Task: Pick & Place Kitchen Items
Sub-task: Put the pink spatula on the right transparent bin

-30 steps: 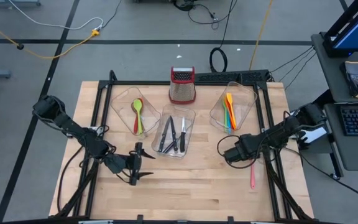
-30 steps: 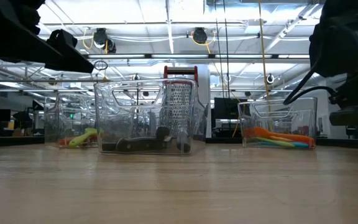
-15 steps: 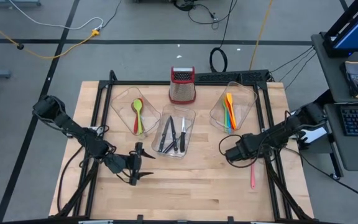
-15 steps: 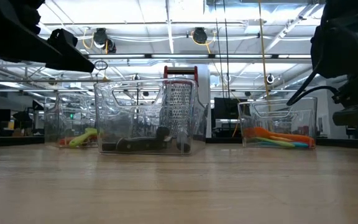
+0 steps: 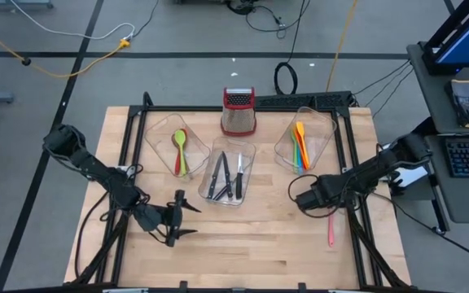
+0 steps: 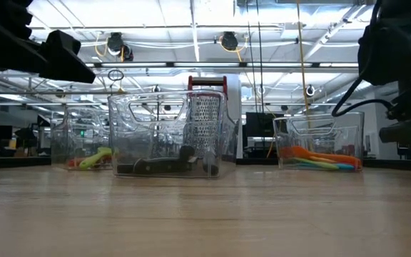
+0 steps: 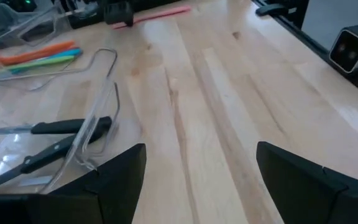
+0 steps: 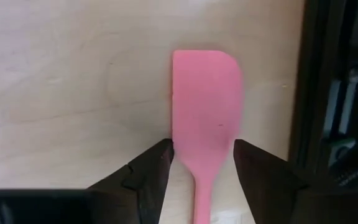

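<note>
Pink spatula (image 8: 205,112) lies flat on the wooden surface (image 5: 243,240), directly under the right gripper (image 8: 202,163); in the right wrist view its blade sits between the 2 dark fingers (image 8: 143,171), one on each side of the blade's lower edge where it narrows to the handle; a thin gap seems to show on both sides, so the gripper reads as parted around the spatula rather than clamped on it, and whether the pads touch I cannot tell.

From above, the spatula (image 5: 330,231) is a slim pink line near the right edge of the surface, its long axis running from the gripper (image 5: 304,198) toward the front edge; the fingers straddle it across that axis, which is the alignment a pinch needs; closing should catch the blade's base, though a flat, thin blade may slip or tilt when lifted.

Right arm is plainly the nearer one; the left gripper (image 5: 177,216) hovers well apart over the left-front part of the surface, fingers spread wide and holding nothing, as its wrist view shows bare wood between them.

3 clear tubs (image 5: 306,138) stand behind; the right one, holding orange, yellow, green and blue utensils, is nearest the spatula and looks the likely destination; knives (image 5: 226,177) fill the middle tub.
</note>
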`<state>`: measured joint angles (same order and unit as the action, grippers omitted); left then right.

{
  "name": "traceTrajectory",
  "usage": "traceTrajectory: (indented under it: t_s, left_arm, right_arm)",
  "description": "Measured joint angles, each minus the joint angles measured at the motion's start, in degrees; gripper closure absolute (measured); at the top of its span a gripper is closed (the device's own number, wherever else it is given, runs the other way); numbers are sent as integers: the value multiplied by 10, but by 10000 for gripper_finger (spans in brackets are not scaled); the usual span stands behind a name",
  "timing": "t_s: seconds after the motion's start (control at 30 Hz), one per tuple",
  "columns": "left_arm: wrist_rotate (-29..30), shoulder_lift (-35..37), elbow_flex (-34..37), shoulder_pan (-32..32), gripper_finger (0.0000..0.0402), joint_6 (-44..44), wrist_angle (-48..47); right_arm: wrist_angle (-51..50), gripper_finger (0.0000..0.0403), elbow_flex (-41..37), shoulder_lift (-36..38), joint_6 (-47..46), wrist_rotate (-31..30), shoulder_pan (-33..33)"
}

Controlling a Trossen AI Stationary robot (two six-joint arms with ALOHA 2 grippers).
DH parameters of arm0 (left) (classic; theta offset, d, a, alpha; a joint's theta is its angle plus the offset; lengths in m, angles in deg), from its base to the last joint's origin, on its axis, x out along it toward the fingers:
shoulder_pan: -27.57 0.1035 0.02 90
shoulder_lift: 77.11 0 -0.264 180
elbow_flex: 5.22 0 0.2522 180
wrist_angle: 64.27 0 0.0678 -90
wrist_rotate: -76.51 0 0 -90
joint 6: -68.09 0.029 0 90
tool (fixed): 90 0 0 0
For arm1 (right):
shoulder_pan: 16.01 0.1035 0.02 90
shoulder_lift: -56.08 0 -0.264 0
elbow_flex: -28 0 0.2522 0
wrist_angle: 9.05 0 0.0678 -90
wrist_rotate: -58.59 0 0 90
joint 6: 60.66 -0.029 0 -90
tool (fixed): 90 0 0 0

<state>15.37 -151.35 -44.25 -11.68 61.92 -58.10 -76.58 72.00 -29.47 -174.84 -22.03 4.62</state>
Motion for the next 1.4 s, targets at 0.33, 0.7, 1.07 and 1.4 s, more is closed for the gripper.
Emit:
traceTrajectory:
  t_s: [0.33,0.7,1.07,1.4]
  left_arm:
    - [4,0,0,-15,94,1,1]
    - [12,0,0,-15,94,0,8]
    - [12,0,0,-15,94,0,15]
    - [12,0,0,-18,94,-2,16]
  right_arm:
    - [30,233,-48,90,36,-20,-56]
    - [37,235,-53,110,121,-30,-86]
    - [41,258,-53,105,114,-17,-90]
    - [40,384,-50,98,108,-16,-91]
